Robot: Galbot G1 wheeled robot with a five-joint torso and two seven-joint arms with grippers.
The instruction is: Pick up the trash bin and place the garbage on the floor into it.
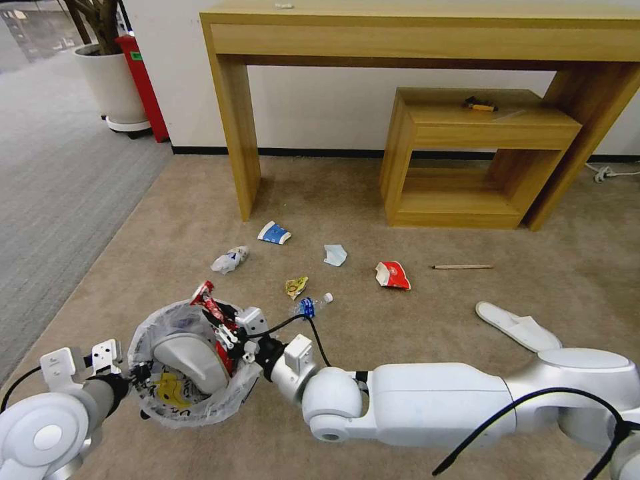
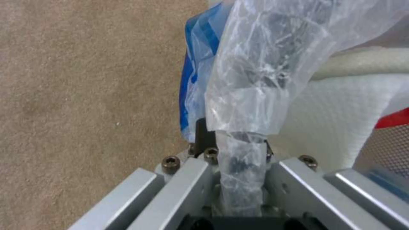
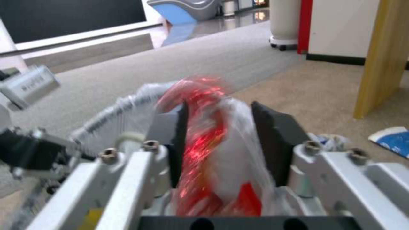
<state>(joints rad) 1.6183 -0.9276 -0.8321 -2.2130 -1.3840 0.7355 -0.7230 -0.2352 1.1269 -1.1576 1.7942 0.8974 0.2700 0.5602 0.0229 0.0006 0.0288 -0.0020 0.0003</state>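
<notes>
Starting at your left, the left gripper (image 1: 137, 373) is pinched on the rim of the small round black trash bin lined with a crinkled translucent white plastic bag (image 1: 150, 327), holding it over the beige short-pile carpet (image 1: 167, 227); in the left wrist view you can see the bag and rim (image 2: 243, 150) squeezed between its pads. Inside the bin already lie a white slipper (image 1: 190, 363), something yellow (image 1: 170, 390) and red wrapping, so I judge the collecting well under way.

At the bin's right rim your right gripper (image 1: 223, 327) reaches across and is letting go of a crinkled red foil wrapper (image 1: 207, 303); in the right wrist view the wrapper (image 3: 200, 137) sits between the dark pads (image 3: 273, 143). It is just being released, so that piece is only half delivered.

Moving rightward across the carpet, you still have these to gather:
- a crumpled white paper wad (image 1: 230, 260)
- a blue-and-white paper cup lying on its side (image 1: 274, 233)
- a small crumpled yellow wrapper (image 1: 296, 287)
- a small clear plastic bottle with a blue label (image 1: 311, 305), just beside the right arm
- a pale blue face mask (image 1: 335, 255)
- a red-and-white wrapper (image 1: 393, 275)
- a thin wooden stick (image 1: 463, 267)
- a second white slipper (image 1: 520, 327), near the right arm's elbow

By my reckoning, roughly a third is done; eight pieces are left.
</notes>
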